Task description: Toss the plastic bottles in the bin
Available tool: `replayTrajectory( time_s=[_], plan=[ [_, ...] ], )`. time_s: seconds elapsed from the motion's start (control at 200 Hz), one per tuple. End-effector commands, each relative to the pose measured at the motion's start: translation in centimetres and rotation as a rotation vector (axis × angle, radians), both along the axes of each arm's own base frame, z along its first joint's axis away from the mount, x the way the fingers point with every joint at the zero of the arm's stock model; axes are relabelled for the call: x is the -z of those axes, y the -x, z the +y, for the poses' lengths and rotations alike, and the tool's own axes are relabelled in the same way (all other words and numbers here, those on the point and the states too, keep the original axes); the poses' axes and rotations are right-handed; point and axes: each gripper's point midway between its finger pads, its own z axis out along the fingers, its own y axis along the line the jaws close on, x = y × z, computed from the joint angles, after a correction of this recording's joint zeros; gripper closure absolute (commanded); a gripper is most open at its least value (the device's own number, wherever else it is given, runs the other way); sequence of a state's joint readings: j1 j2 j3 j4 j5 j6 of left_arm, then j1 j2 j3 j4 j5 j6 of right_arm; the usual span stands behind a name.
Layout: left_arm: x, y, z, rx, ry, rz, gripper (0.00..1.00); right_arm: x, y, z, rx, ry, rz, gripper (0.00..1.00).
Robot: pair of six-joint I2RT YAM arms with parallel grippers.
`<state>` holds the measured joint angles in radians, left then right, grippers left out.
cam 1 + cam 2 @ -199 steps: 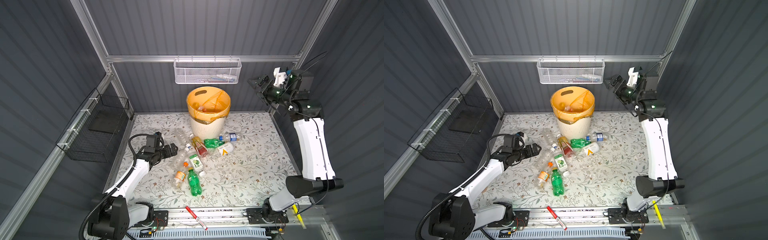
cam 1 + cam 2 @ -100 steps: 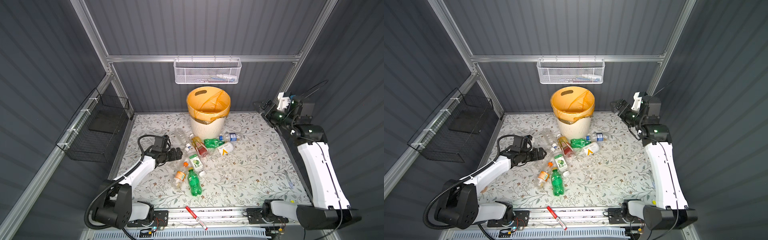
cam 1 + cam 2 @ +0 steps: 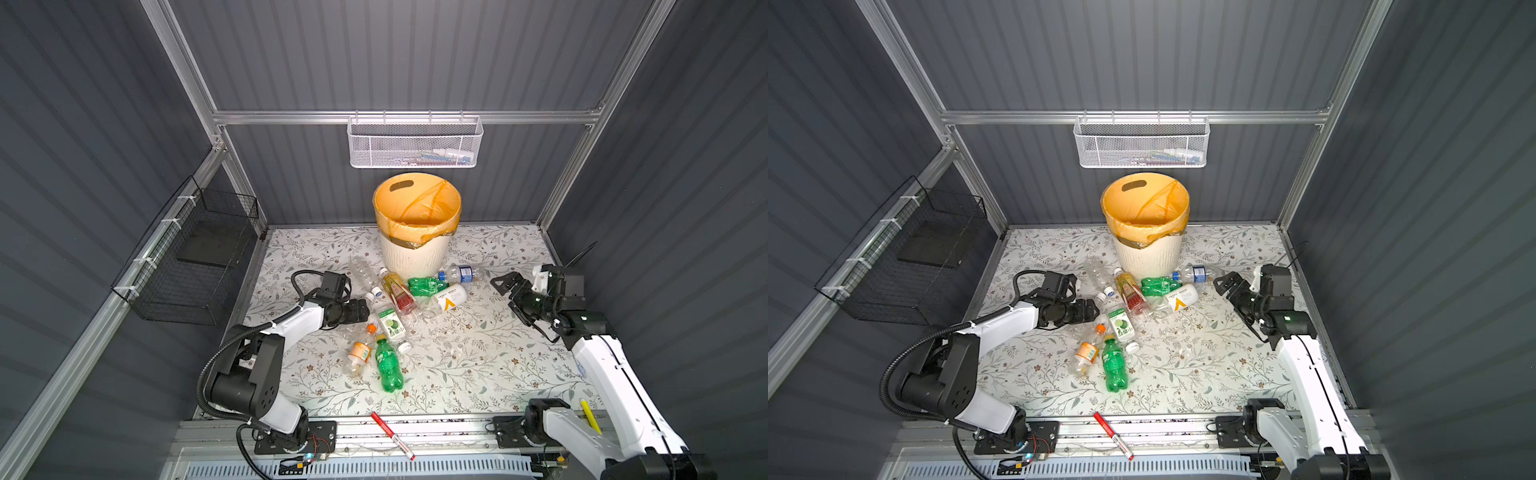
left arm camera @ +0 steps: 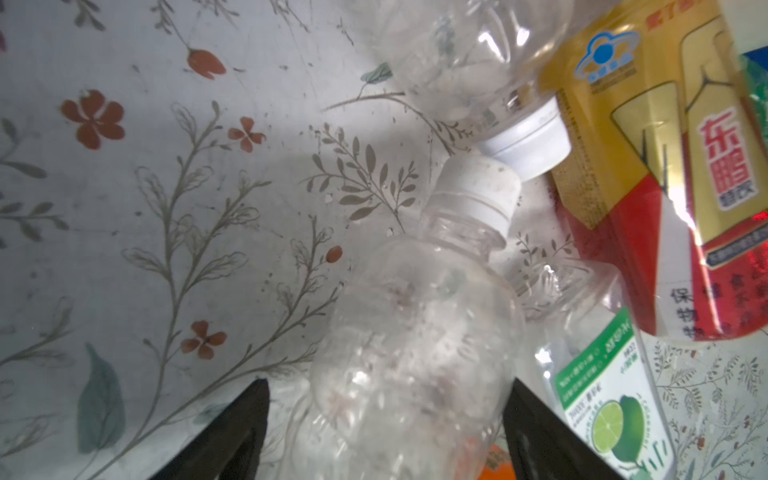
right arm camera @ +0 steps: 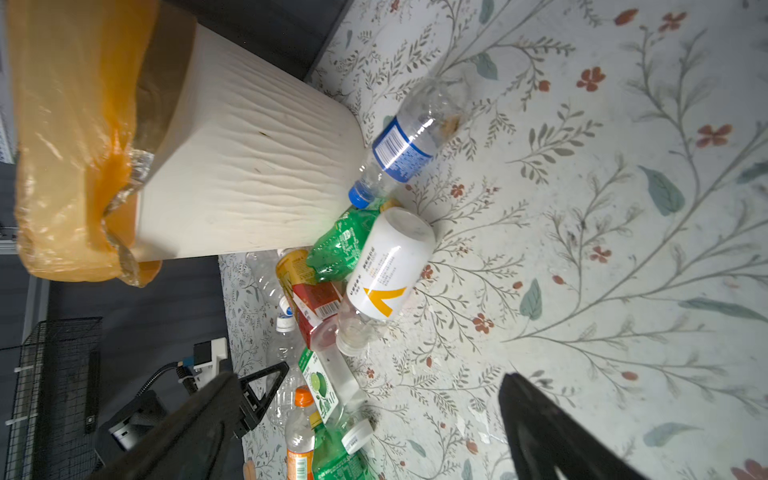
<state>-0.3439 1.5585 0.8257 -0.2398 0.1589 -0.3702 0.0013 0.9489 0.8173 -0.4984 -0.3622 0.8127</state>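
The small plastic drink bottles (image 3: pixel 399 296), clear, green or labelled, lie on their sides in a loose heap just in front of the round cream-white ribbed bin (image 3: pixel 413 259) with its orange bag; roughly ten are on the floral desk (image 3: pixel 478 365), so nearly all of the job seems left; whether any lie inside the bin I cannot tell. The left gripper (image 4: pixel 386 390) sits at the heap's edge, front-left of the bin, its jaws parted on either side of a crumpled clear bottle (image 4: pixel 415 340) with a white cap, not plainly pinching it; the right gripper (image 3: pixel 510 296), front-right of the bin, has its jaws spread wide and empty. Against a second ago, the right arm has dropped from about the bin's rim height to low over the desk; the left has pushed into the heap, jaws narrower; the bottles have not shifted.
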Motion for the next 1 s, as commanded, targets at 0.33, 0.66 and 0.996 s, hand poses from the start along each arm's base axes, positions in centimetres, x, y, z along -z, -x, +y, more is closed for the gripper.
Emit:
replayTrajectory(
  time_s=[0.33, 0.66, 0.996],
  plan=[
    [-0.3, 0.9, 0.5, -0.007, -0.024, -0.016, 0.34, 2.6, -0.4, -0.2, 0.006, 0.005, 0.042, 0.01],
    [-1.0, 1.9, 2.4, -0.068, -0.078, -0.043, 0.38, 4.6, -0.6, 0.5, -0.001, -0.052, 0.068, 0.01],
    [-0.3, 2.9, 4.7, -0.224, 0.006, -0.021, 0.41, 6.0, -0.1, 0.9, -0.007, -0.081, 0.098, 0.01]
  ],
)
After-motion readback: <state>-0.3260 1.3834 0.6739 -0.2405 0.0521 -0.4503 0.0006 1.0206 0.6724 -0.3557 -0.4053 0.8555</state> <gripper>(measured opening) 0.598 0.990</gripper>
